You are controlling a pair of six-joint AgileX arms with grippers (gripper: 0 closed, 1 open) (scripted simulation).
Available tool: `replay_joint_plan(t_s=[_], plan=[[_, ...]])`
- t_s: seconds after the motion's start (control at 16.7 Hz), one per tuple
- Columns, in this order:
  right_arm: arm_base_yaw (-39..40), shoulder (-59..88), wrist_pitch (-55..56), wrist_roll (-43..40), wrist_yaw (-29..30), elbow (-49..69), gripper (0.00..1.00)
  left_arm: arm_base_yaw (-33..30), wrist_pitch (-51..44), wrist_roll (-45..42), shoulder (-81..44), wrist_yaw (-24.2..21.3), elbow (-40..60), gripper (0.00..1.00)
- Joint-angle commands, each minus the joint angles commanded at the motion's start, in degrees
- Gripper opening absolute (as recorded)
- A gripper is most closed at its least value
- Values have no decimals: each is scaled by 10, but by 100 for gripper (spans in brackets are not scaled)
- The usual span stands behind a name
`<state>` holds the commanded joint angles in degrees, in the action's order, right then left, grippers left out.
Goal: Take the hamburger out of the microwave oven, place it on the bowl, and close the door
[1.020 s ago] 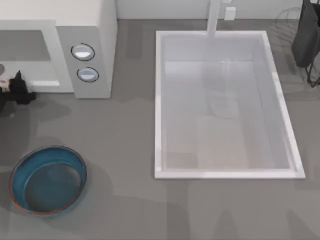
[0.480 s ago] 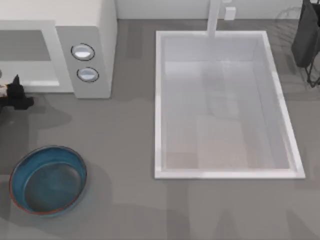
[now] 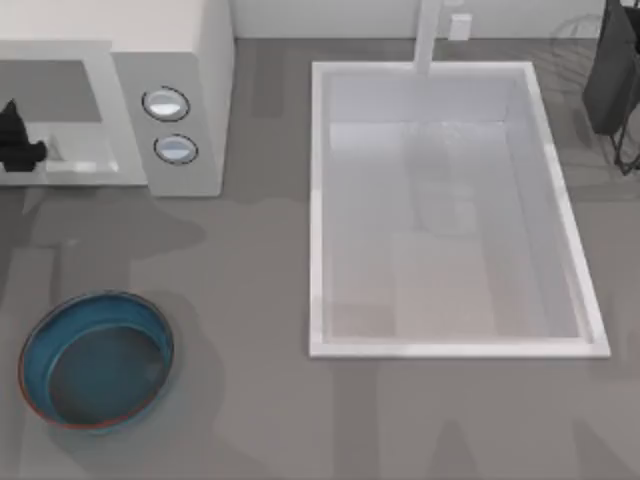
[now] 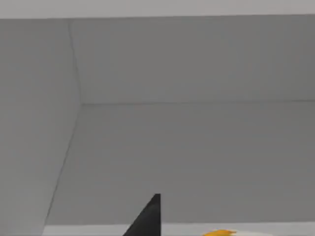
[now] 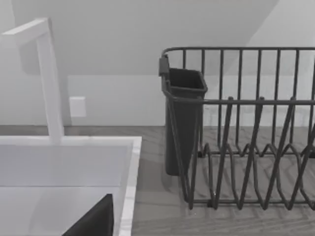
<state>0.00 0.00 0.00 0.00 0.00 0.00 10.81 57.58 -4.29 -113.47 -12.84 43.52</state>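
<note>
Left gripper (image 3: 14, 140) at one microwave oven (image 3: 170, 90) opening, grip state unclear, one hamburger (image 4: 224, 233) just beneath it, one bowl (image 3: 95, 358) well apart, two knobs (image 3: 166, 103) alongside

White rectangular sink (image 3: 455, 210) fills center-right of the top view, white faucet (image 3: 428, 38) at its top edge. Dark wire dish rack (image 5: 246, 128) with dark utensil cup (image 5: 183, 118) at far upper right. Grey countertop (image 3: 250, 280) around them.
</note>
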Motion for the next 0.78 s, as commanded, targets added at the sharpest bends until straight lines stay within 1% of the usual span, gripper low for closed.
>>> replay_joint_plan(t_s=[0.12,0.24,0.54,0.66,0.78], plan=[[0,0,0,0,0,0,100,0,-38,0,37,0,1,0],[0,0,0,0,0,0,100,0,-57,0,55,1,2,0],[0,0,0,0,0,0,100,0,-57,-1,54,0,1,0],[0,0,0,0,0,0,100,-5,-71,14,55,6,7,0],[0,0,0,0,0,0,100,-17,-108,52,55,20,23,0]])
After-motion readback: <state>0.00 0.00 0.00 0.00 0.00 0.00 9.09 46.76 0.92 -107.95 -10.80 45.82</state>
